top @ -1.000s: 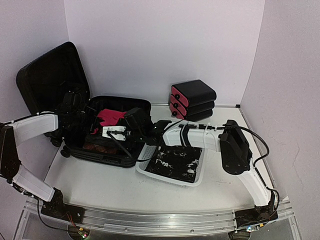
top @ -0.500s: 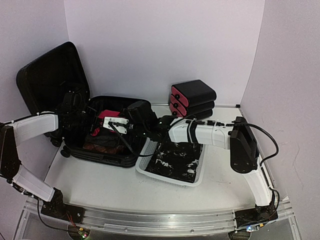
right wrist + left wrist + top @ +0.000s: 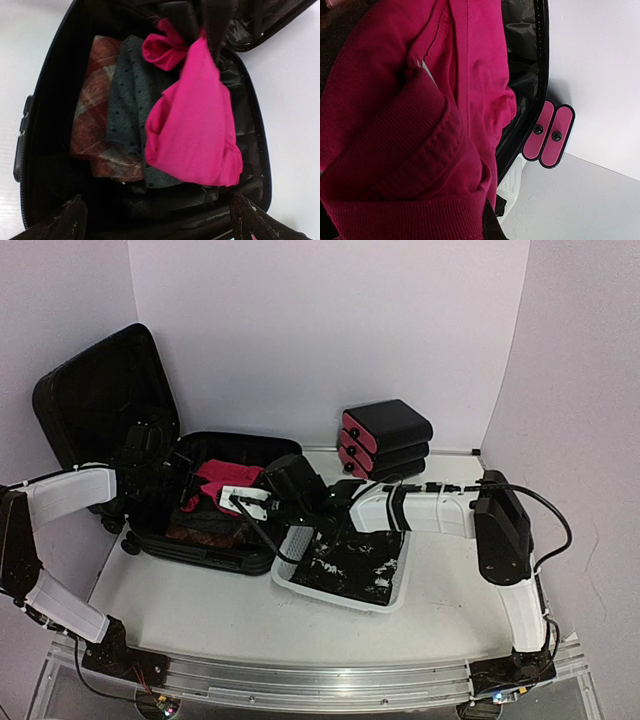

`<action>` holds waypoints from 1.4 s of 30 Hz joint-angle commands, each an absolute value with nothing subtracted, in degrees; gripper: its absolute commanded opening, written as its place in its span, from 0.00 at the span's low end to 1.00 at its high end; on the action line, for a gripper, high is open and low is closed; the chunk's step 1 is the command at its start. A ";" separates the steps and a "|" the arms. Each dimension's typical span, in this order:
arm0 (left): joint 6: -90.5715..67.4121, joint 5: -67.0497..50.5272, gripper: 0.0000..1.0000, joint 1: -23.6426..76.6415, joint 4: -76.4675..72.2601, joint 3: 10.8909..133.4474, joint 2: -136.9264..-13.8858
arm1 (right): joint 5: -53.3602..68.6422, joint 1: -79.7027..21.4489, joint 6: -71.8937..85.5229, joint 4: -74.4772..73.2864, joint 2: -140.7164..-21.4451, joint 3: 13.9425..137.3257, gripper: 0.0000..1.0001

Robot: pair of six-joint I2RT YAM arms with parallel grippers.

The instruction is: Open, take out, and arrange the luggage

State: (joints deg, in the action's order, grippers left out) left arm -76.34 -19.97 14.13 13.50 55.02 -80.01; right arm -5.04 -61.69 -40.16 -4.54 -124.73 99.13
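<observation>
The luggage lies open at the left, its lid [image 3: 100, 390] propped up and its base [image 3: 215, 550] flat on the table. Inside are a pink garment [image 3: 225, 480], a grey dotted cloth [image 3: 127, 100] and a red plaid cloth [image 3: 95, 125]. My left gripper [image 3: 178, 483] is shut on the pink garment [image 3: 195, 125], which hangs from it over the other clothes and fills the left wrist view [image 3: 410, 125]. My right gripper [image 3: 160, 225] hovers open over the suitcase's near-right side, its fingertips [image 3: 67, 222] spread wide with nothing between them.
A white mesh basket [image 3: 297, 540] holding dark flecked material stands right against the suitcase's right side. Three black boxes with pink fronts [image 3: 385, 440] are stacked at the back wall. White walls close in on both sides.
My right gripper has pulled back to the right and a little up out of the suitcase, and its jaws have spread wider. The pink garment shows more fully. The left arm holds still.
</observation>
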 commanded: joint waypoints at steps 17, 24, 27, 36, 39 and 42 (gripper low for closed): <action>-77.28 -24.21 0.00 13.82 11.40 54.30 -76.69 | -11.80 -64.79 -31.37 3.74 -142.39 127.04 0.98; -77.72 -24.29 0.00 13.80 11.42 53.35 -75.78 | -19.26 -65.49 -35.22 5.20 -149.95 135.21 0.96; -77.86 -24.25 0.00 13.72 11.41 52.97 -75.50 | -20.52 -65.48 -36.91 5.25 -151.74 137.47 0.92; -77.94 -24.09 0.00 13.74 11.42 52.29 -74.83 | -19.39 -64.98 -38.67 4.83 -154.15 140.79 0.62; -77.92 -24.10 0.00 13.74 11.42 52.28 -74.71 | -18.16 -64.80 -38.97 3.72 -155.13 142.51 0.59; -77.82 -24.08 0.00 13.75 11.40 52.29 -74.70 | -17.31 -64.46 -39.15 3.13 -155.81 143.42 0.57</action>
State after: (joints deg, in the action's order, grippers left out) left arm -77.65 -22.55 13.87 13.45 51.96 -77.32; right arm -18.59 -64.93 -38.87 1.85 -154.52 139.70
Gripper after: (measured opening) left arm 0.044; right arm 0.578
